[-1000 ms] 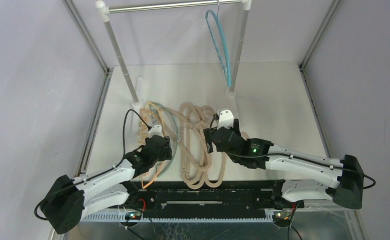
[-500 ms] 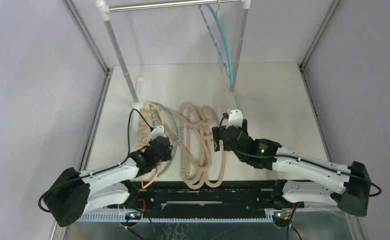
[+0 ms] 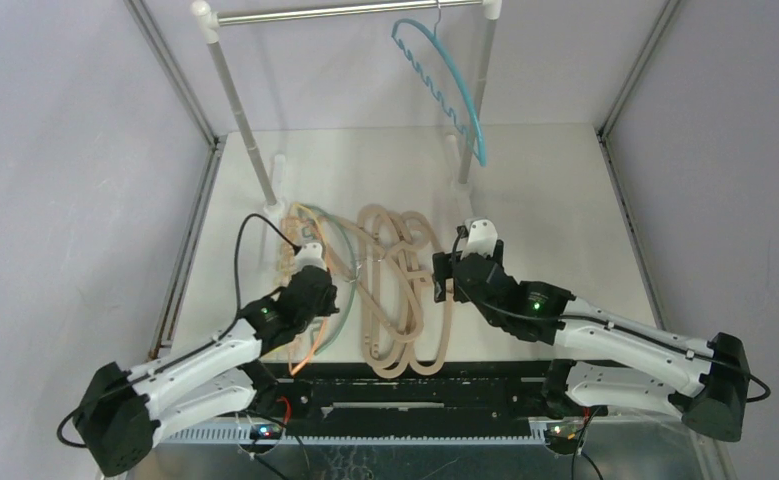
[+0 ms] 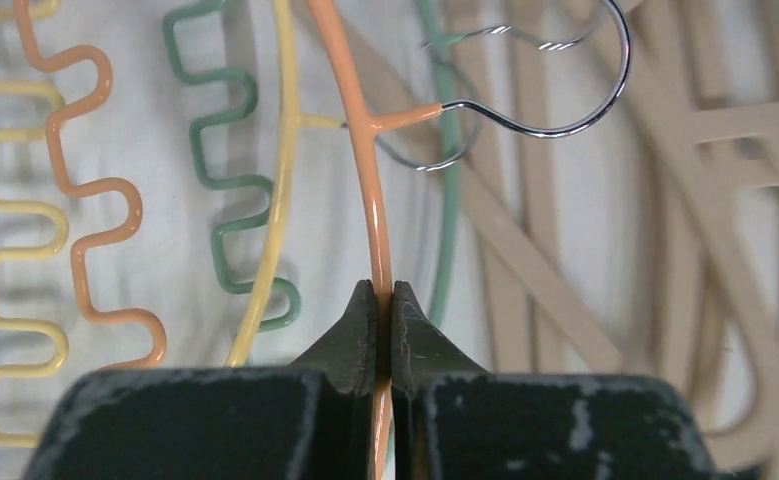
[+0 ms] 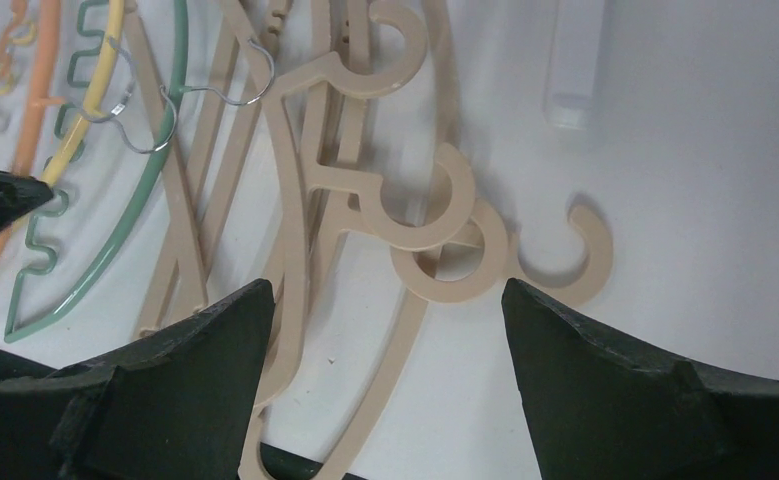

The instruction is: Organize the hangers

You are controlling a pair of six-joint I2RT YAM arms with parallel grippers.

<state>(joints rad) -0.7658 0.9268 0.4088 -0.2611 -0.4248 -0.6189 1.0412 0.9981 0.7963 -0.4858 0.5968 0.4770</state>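
A blue hanger hangs tilted from the silver rail near its right end. The other hangers lie in a pile on the white table: several beige ones in the middle, with thin orange, yellow and green ones to their left. My left gripper is shut on the orange hanger's curved top bar, just below its metal hook. My right gripper hovers open over the beige hangers' hooks, with nothing between its fingers.
The rail stands on two white posts at the back of the table. A clear foot piece lies beyond the beige hooks. Metal frame bars line the table's sides. A black strip runs along the near edge.
My left gripper has closed onto the orange hanger's bar. The blue hanger has swung round on the rail. My right arm has drifted slightly to the right.
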